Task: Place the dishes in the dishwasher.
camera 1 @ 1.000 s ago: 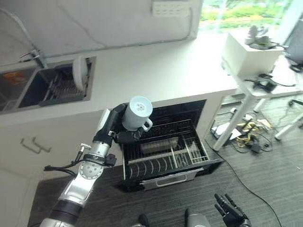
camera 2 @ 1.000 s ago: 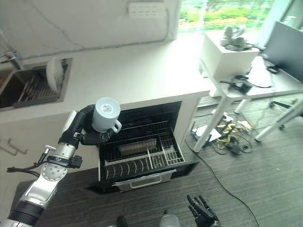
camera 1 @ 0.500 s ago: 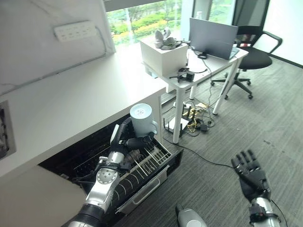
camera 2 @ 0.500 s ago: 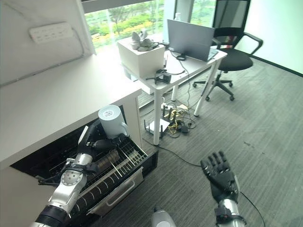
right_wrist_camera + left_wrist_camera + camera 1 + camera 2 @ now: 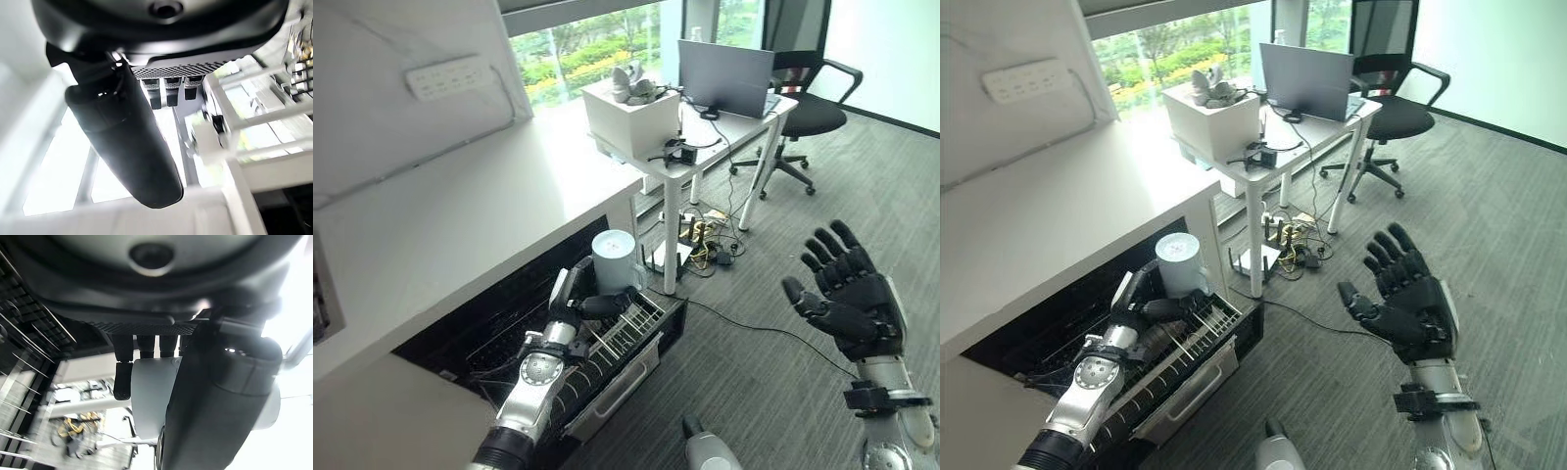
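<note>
The left hand (image 5: 579, 297) grips a pale blue cup (image 5: 614, 260), fingers (image 5: 122, 380) and thumb curled round its wall. The cup stands bottom-up above the rack (image 5: 607, 345) of the open dishwasher (image 5: 1058, 323), which sits under the white tabletop (image 5: 460, 211). The left wrist view adds the grasp from close: the thumb lies across the cup's side, with the rack wires beside it. The eye views place the right hand (image 5: 1408, 302) raised well apart from the dishwasher, above the grey floor (image 5: 783, 235), fingers spread and empty. The right wrist view confirms straight fingers holding nothing. Past the dishwasher, a desk (image 5: 734, 113) carries a laptop (image 5: 724, 76) and a white box (image 5: 631, 119); an office chair (image 5: 808, 103) stands beside it.
</note>
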Available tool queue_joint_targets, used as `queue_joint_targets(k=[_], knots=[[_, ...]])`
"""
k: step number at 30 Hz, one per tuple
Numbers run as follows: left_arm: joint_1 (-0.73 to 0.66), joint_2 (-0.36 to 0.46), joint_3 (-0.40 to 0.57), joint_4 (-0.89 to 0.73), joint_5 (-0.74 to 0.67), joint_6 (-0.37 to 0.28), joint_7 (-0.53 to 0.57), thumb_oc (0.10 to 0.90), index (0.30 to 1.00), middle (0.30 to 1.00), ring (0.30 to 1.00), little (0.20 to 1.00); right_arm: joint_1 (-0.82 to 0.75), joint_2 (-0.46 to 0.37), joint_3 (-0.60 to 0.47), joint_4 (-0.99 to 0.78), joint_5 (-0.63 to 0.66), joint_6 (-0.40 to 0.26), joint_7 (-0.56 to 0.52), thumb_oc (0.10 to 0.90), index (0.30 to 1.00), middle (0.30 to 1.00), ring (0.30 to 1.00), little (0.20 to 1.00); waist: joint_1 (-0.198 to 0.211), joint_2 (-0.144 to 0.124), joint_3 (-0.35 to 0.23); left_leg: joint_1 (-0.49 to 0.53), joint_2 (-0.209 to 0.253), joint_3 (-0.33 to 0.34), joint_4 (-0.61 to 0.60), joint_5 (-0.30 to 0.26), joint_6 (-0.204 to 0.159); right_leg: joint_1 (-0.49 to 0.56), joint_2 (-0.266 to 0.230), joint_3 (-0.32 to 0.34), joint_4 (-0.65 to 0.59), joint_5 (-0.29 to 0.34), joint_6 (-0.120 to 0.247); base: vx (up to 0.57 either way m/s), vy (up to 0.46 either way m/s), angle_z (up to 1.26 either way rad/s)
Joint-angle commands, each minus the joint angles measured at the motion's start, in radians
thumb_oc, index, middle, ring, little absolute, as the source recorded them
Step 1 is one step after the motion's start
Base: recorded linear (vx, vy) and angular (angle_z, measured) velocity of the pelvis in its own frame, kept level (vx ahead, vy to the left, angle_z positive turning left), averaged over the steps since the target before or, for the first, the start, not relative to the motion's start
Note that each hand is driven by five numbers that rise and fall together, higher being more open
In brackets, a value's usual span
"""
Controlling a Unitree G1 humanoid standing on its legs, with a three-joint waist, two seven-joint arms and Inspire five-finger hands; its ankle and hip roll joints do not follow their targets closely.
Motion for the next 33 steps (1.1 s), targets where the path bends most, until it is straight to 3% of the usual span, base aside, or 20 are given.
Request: queue_joint_targets(k=[1,7,13,19,33], knots=[[-0.081,0.069,0.007,-0.155,0.117,-0.104,0.037,0.400,0.300,0.300,0.300,0.300,-0.142,-0.049,0.000,-0.097,-0.051,-0.012,0.009,0.800,0.900,0.900,0.900,0.900,0.029,0.002,-0.008,0.031,-0.039,-0.140,-0.017,-0.090,0.017,0.021,0.011,-0.108,0.129,-0.181,0.045,0.02,-0.012,0.25],[-0.067,0.091,-0.016,-0.196,0.192,-0.114,0.036,0.400,0.300,0.300,0.300,0.300,-0.185,-0.075,0.067,-0.103,-0.131,0.011,-0.047,0.800,0.900,0.900,0.900,0.900,0.070,-0.002,-0.018,0.012,-0.038,-0.166,-0.017,-0.084,0.013,0.034,-0.002,-0.146,0.129,-0.189,0.046,0.05,-0.012,0.36],[-0.046,0.100,-0.043,-0.248,0.196,-0.107,0.007,0.400,0.300,0.300,0.300,0.300,-0.252,-0.065,0.165,-0.091,-0.084,0.080,-0.033,0.800,0.900,0.900,0.900,0.900,0.136,-0.005,-0.027,-0.020,-0.030,-0.211,-0.017,-0.063,0.003,0.068,-0.018,-0.216,0.129,-0.215,0.033,0.03,0.008,0.52],[-0.034,0.104,-0.050,-0.251,0.201,-0.115,-0.006,0.400,0.300,0.300,0.300,0.300,-0.295,-0.055,0.233,-0.052,-0.063,0.119,-0.007,0.800,0.900,0.900,0.900,0.900,0.180,-0.009,-0.036,-0.038,-0.038,-0.259,-0.017,-0.056,0.002,0.086,-0.019,-0.246,0.129,-0.235,0.022,0.03,-0.002,0.37],[-0.028,0.108,-0.074,-0.266,0.209,-0.128,-0.026,0.400,0.300,0.300,0.300,0.300,-0.331,-0.017,0.327,-0.035,-0.044,0.135,-0.019,0.800,0.900,0.900,0.900,0.900,0.219,-0.006,-0.025,-0.042,-0.047,-0.314,-0.017,-0.050,0.003,0.119,-0.016,-0.271,0.129,-0.253,0.011,0.00,-0.006,0.16]])
